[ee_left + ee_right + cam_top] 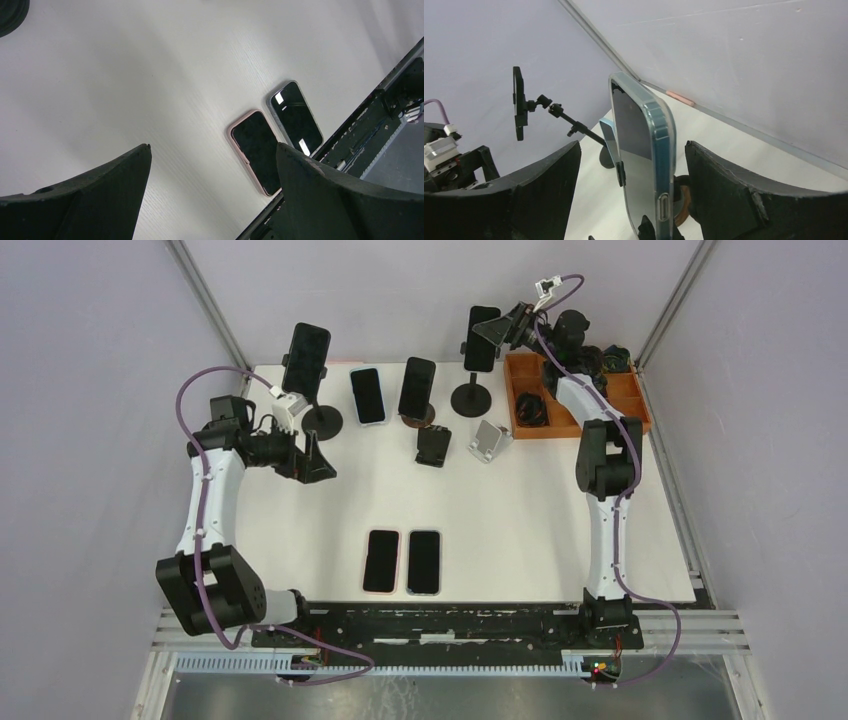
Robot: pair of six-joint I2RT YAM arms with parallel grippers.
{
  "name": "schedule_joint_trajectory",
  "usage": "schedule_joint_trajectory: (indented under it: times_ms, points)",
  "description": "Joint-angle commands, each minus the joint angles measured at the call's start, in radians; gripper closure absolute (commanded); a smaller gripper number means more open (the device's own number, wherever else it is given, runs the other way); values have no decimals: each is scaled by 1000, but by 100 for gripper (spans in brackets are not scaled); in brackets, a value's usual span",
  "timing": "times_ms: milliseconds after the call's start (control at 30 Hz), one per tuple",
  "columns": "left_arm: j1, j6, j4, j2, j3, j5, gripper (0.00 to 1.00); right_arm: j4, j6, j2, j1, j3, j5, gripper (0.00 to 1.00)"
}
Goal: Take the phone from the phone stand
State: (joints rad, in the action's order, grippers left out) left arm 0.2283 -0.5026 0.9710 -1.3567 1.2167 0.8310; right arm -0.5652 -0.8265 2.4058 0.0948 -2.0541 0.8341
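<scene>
The jaws of the right gripper (631, 147) are spread wide on either side of the phone (649, 165). A gap is seen on each side, and no contact can be made out. The phone is clamped upright in the phone stand (471, 395) at the back of the desk (520, 530), a little right of centre. The stand's base is shown only from above. The jaws of the left gripper (214, 147) are spread wide with nothing held. The two flat phones (256, 150) are partly hidden by one finger.

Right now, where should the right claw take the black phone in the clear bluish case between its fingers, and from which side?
Across its two flat faces, on the upper half above the black clip, coming from the narrow side edge. The black phone in the clear bluish case stands upright, edge-on between the right claw's open fingers, with a gap on each side.
</scene>
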Motion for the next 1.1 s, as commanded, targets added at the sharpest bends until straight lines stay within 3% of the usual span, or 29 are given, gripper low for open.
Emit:
schedule_joint_trajectory:
  times_ms: [0, 100, 367, 667, 933, 1067]
  points:
    - [-8, -15, 1, 4, 40, -4, 0, -72, -43, 15, 4, -40, 29, 19]
    - [-12, -6, 1, 8, 51, -8, 0, -85, -48, 20, 7, -41, 21, 31]
    - [-22, -1, 1, 29, 52, -32, 0, -193, -88, -23, 20, -46, -13, 75]
    - [-27, 3, 0, 57, 47, -33, 0, -210, -48, -131, 37, -59, -72, 91]
    - [-28, -23, 41, 77, 56, -19, 0, -211, -29, -245, 47, -76, -84, 99]
    - [-28, -25, 60, 99, 73, -2, 0, -151, 48, -378, 58, 7, -85, 100]
